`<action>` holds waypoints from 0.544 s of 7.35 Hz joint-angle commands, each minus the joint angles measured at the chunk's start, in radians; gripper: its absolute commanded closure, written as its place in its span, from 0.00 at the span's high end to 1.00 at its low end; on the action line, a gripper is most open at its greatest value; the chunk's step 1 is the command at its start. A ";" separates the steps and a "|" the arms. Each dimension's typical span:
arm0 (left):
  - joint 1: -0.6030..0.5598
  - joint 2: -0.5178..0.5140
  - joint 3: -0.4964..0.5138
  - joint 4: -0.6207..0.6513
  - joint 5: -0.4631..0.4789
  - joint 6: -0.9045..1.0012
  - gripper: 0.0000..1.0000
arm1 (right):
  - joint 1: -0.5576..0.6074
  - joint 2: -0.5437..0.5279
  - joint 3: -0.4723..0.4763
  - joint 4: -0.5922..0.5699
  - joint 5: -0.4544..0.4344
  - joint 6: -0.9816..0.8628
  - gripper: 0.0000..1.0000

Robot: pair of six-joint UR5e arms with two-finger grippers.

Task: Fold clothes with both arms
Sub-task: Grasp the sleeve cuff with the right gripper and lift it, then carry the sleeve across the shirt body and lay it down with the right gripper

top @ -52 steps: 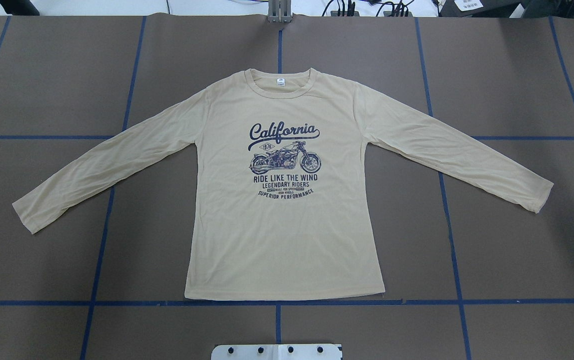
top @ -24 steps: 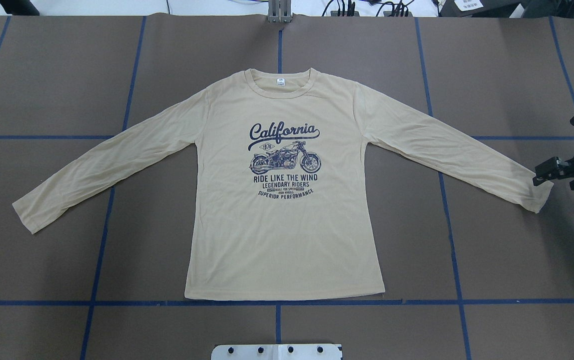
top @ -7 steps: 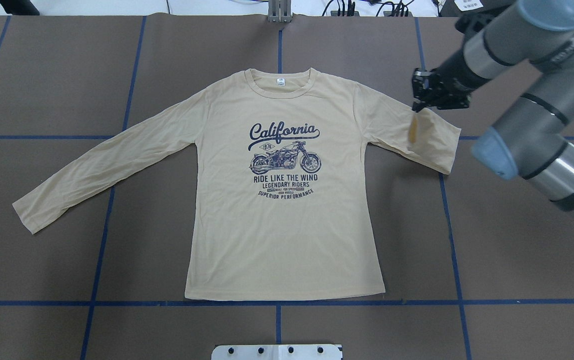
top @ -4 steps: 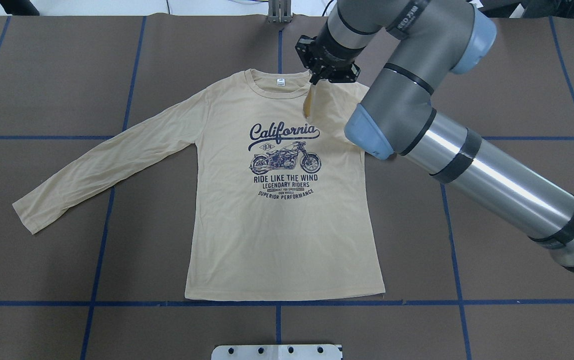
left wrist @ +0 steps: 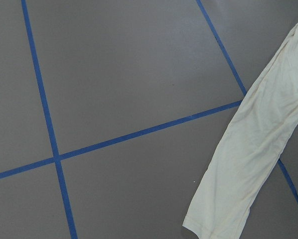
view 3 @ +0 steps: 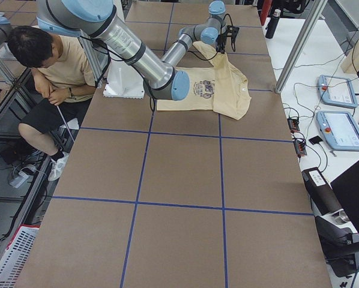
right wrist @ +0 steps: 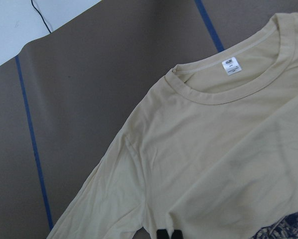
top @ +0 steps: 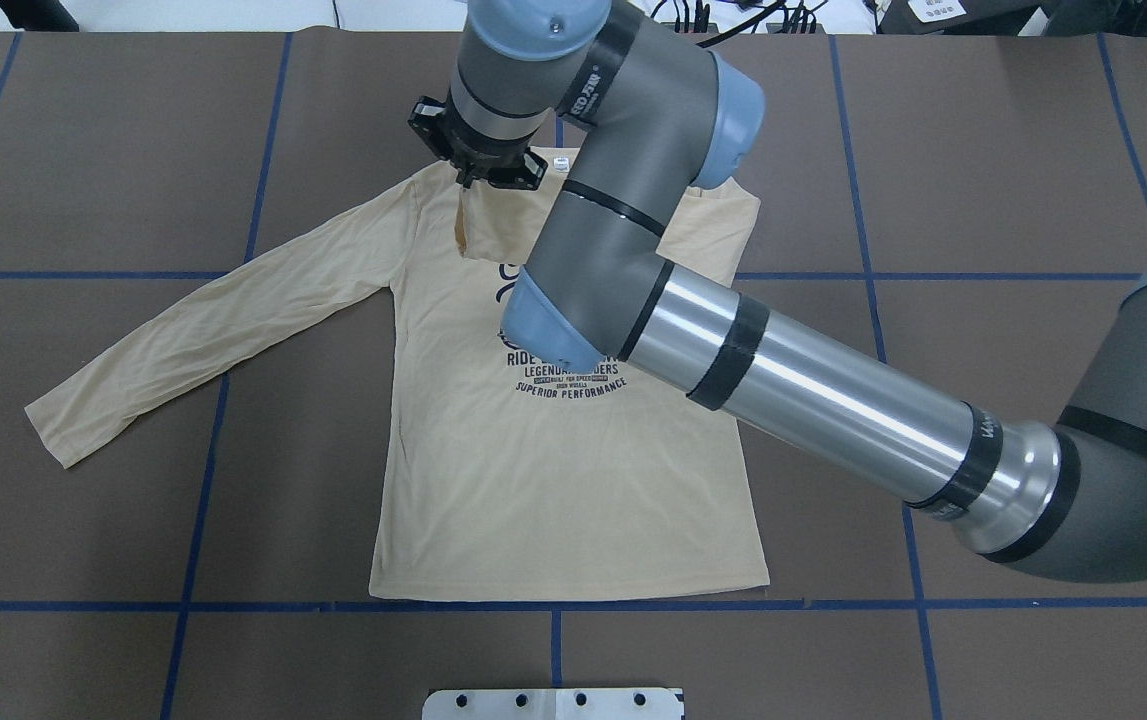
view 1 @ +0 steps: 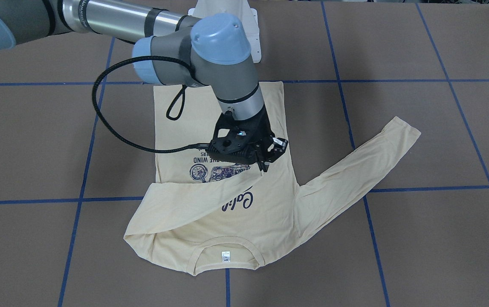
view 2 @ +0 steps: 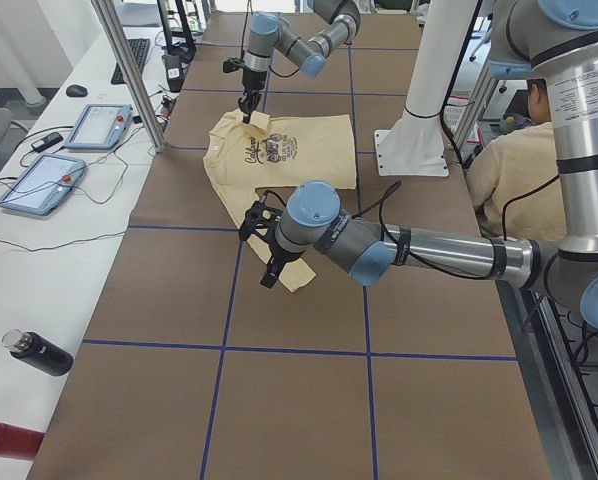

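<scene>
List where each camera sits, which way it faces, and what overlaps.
Front: across the table, facing the base, steeply down; right arm over shirt.
Overhead: behind the base, looking forward-down; right arm.
Left side: table's left end; left arm near, right far.
Right side: opposite end; right arm near, person seated.
Left wrist: down at spread sleeve; no fingers.
Right wrist: down at collar; fingertips at bottom.
Shared: front and overhead show right gripper pinching the other sleeve.

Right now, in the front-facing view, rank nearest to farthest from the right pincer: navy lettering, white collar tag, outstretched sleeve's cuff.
From the right pincer:
1. Navy lettering on the cream-yellow T-shirt, just below.
2. Small white collar tag, bottom centre.
3. Outstretched sleeve's cuff, far right.
</scene>
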 commanded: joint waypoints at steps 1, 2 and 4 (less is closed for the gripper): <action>0.006 -0.010 0.014 0.001 0.000 -0.003 1.00 | -0.075 0.040 -0.097 0.089 -0.097 0.033 0.00; 0.007 -0.013 0.015 0.002 -0.002 -0.028 1.00 | -0.088 0.058 -0.136 0.123 -0.109 0.035 0.41; 0.080 -0.062 0.014 0.000 0.001 -0.226 1.00 | -0.112 0.156 -0.274 0.164 -0.168 0.046 0.99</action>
